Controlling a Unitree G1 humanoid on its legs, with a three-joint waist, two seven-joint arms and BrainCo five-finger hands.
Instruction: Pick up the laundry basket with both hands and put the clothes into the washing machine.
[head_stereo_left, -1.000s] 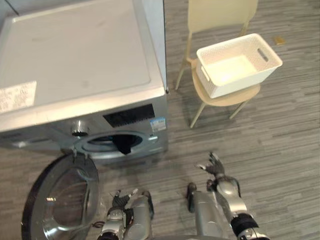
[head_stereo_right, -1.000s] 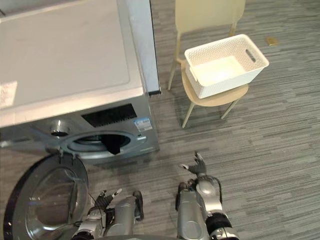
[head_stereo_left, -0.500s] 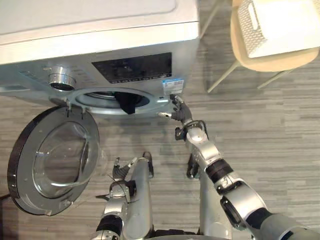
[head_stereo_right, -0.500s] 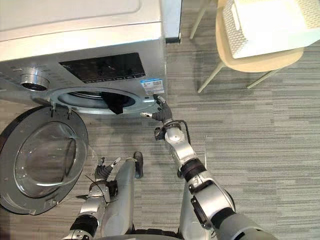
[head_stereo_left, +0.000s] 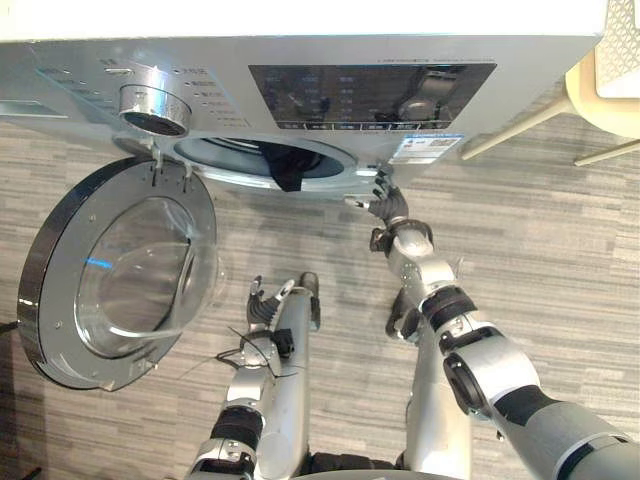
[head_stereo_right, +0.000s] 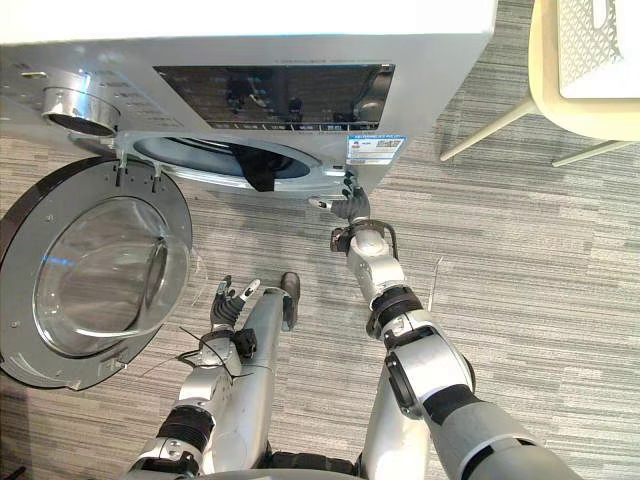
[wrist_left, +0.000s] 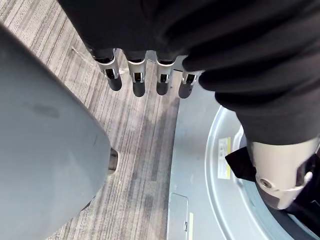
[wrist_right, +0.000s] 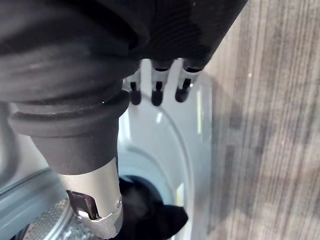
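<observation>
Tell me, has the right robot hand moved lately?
Yes. The right robot hand has come forward to the washing machine, beside its sticker; earlier it was well short of it.

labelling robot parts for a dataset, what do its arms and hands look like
The arms are silver-grey, built of rounded segments with dark bands at the joints. The left hand and right hand match: slim silver fingers with dark tips and a separate thumb. A dark ribbed cover wraps each hand's back and wrist.
</observation>
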